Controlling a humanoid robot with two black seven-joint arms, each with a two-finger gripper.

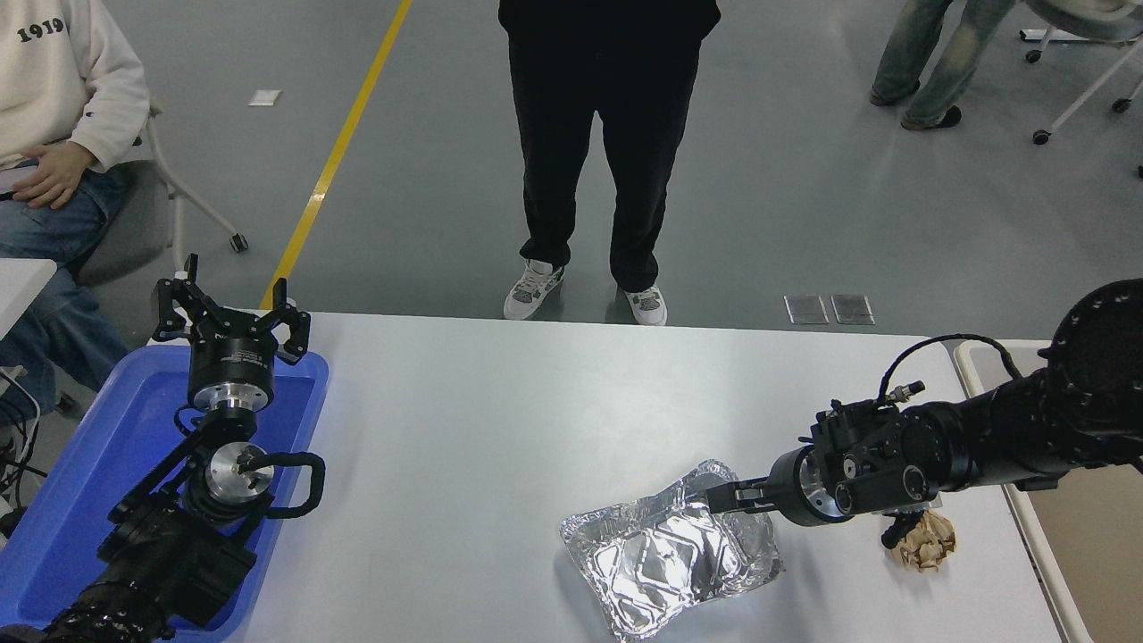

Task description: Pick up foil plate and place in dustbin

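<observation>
The foil plate [671, 558] lies flat on the white table at the front, right of centre, shiny and wrinkled. My right gripper [725, 496] comes in low from the right and sits at the plate's far right rim, touching or just over it. The plate rests on the table. The dustbin [1085, 536], beige with a pale cream rim, stands beside the table's right edge, partly hidden behind my right arm. My left gripper [230, 314] is open and empty, parked upright over the blue tray at the lower left.
A small tan paper ball [924, 541] lies right of the plate, under my right wrist. A shallow blue tray [62, 482] sits at the table's left end. A person in black [607, 143] stands at the far side. Another person sits at the upper left.
</observation>
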